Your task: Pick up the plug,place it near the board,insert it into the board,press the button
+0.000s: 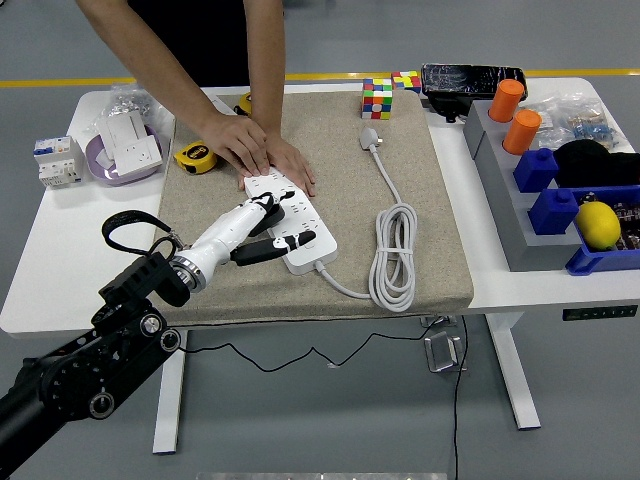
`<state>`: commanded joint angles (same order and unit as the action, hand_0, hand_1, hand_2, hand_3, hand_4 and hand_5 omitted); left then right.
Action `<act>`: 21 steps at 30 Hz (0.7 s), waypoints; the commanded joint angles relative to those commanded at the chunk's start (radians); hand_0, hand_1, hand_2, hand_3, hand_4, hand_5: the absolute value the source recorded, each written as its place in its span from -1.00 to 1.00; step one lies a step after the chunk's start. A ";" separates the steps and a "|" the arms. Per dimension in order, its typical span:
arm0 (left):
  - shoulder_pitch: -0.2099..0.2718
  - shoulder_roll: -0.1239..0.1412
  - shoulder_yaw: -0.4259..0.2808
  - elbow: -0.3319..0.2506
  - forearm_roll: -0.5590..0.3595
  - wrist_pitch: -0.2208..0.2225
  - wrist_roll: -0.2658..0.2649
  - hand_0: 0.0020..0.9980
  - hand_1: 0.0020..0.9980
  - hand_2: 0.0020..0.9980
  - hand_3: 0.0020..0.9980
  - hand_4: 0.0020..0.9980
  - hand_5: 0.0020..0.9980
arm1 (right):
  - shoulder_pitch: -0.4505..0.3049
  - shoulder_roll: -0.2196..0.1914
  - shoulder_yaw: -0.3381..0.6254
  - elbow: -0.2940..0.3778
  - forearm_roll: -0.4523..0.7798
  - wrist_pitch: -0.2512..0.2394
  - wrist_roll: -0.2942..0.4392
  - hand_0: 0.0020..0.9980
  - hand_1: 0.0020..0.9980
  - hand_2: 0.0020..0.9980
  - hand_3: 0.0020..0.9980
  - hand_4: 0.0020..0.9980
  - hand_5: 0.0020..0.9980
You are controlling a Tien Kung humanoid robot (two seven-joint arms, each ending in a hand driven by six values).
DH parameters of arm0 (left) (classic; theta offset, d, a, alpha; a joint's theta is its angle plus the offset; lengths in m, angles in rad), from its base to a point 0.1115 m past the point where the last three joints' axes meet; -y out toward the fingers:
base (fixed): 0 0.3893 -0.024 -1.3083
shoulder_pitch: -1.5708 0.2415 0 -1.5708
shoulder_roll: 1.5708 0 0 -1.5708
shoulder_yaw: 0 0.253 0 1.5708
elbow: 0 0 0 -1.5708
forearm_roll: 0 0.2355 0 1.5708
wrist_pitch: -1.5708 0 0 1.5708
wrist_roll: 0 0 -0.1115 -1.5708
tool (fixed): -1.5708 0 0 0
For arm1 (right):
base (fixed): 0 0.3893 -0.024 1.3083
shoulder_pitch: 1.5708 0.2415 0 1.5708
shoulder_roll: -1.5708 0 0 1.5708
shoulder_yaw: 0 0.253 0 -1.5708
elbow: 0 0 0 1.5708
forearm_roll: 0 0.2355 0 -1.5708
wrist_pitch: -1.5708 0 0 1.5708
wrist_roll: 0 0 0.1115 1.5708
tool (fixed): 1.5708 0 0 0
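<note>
A yellow tape measure (196, 156) lies on the beige felt mat (440, 230); two colourful puzzle cubes (378, 98) stand at its far edge.

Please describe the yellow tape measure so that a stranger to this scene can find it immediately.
Start at the beige mat covering the white table. Go to its far left edge, beside the person's hands. There sits the tape measure, small, yellow and black, unlike the purple bowl further left.

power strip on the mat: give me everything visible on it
The power strip is a long white plastic board with rows of sockets, lying flat and angled on the beige mat. A person's hands press down its far end. The robot's left hand lies over its near half, fingers spread. Its white cable leaves the near end, coils on the mat, and ends in an unplugged plug.
</note>
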<state>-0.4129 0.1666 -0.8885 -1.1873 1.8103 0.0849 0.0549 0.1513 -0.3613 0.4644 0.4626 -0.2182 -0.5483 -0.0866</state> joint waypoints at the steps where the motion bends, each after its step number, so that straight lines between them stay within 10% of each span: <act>1: -0.001 0.000 0.001 0.000 0.000 0.000 0.000 1.00 1.00 1.00 1.00 1.00 1.00 | 0.000 0.000 0.000 0.000 0.000 0.000 0.000 0.93 0.83 0.68 0.66 1.00 0.99; 21: -0.057 0.000 0.055 0.049 0.016 -0.003 -0.006 1.00 1.00 1.00 1.00 1.00 1.00 | 0.003 -0.002 0.003 0.000 -0.001 0.001 0.001 0.93 0.84 0.68 0.66 1.00 0.98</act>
<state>-0.4701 0.1669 -0.8332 -1.1388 1.8261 0.0823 0.0489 0.1545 -0.3634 0.4674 0.4630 -0.2188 -0.5472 -0.0859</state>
